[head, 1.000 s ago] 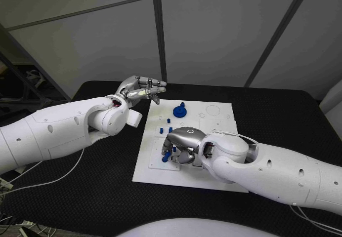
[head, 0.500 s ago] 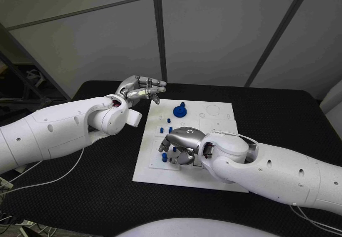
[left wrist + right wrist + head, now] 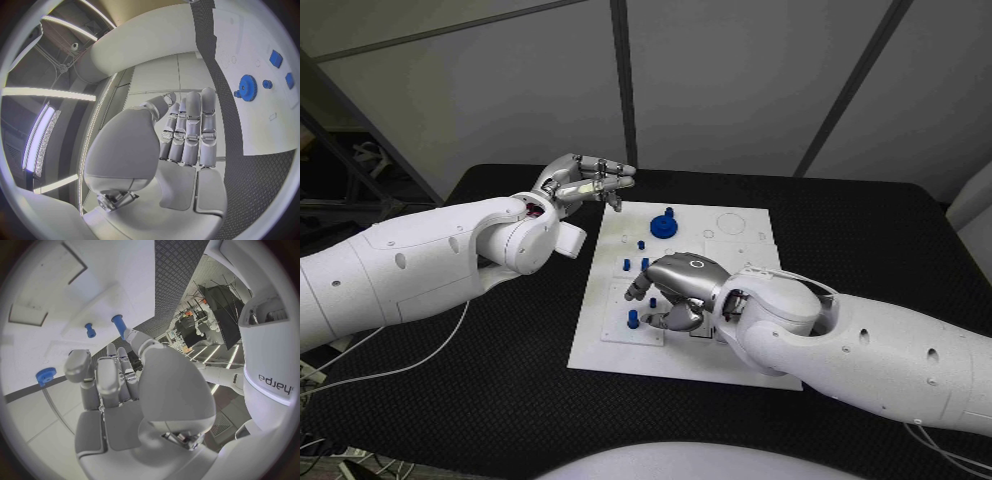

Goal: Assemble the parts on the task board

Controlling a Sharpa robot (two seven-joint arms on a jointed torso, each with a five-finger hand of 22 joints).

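Observation:
The white task board (image 3: 606, 346) lies mid-table. A blue gear (image 3: 666, 225) sits near its far edge, with small blue pegs (image 3: 636, 263) standing closer in. One blue peg (image 3: 633, 319) stands free near the board's near left corner. My right hand (image 3: 675, 290) hovers just above and beside that peg, fingers loosely spread and holding nothing. In the right wrist view the peg (image 3: 117, 324) stands just past the fingertips (image 3: 133, 335). My left hand (image 3: 587, 180) hangs in the air past the board's far left corner, fingers extended side by side (image 3: 187, 127) and empty.
The black table (image 3: 488, 360) surrounds the board. The left wrist view shows the gear (image 3: 248, 87) and several small blue parts (image 3: 275, 58) on the board (image 3: 250, 125). My right forearm (image 3: 877, 350) covers the board's near right part.
My right hand's fingers have lifted off the near-left blue peg and drawn back a little, leaving it standing. The left hand has not moved.

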